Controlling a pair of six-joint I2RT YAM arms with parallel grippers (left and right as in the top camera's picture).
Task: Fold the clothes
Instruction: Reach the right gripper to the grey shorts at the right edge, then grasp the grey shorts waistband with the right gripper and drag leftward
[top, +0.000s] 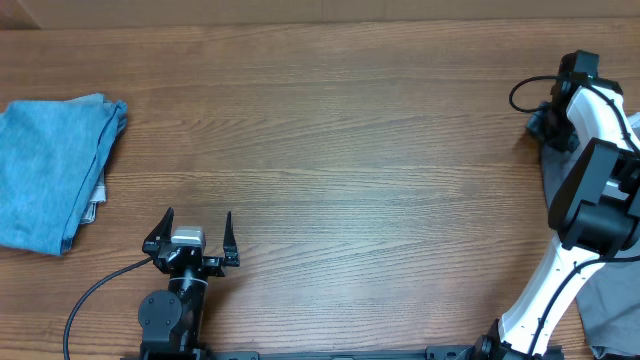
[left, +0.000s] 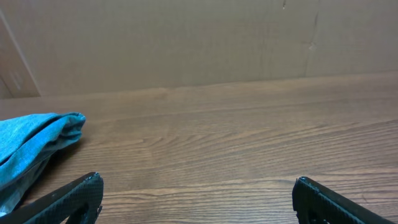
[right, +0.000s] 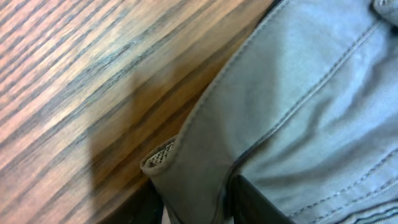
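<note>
Shorts (right: 305, 106) pinched in right end effector (right: 196, 208)

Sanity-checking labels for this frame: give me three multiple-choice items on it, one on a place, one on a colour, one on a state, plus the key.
1. In the overhead view, where on the table does the light-blue garment lie?
A. at the picture's left edge
B. in the centre
C. at the picture's right edge

2. What colour are the shorts in the right wrist view?
A. black
B. grey
C. red

3. How does the left gripper stand?
A. shut on cloth
B. open, holding nothing
C. out of view

Key:
1 A, it lies bunched against the left edge, far from the centre.
2 B, grey stitched fabric fills that view beside the brown wood.
3 B, its fingers are spread wide over bare wood.
</note>
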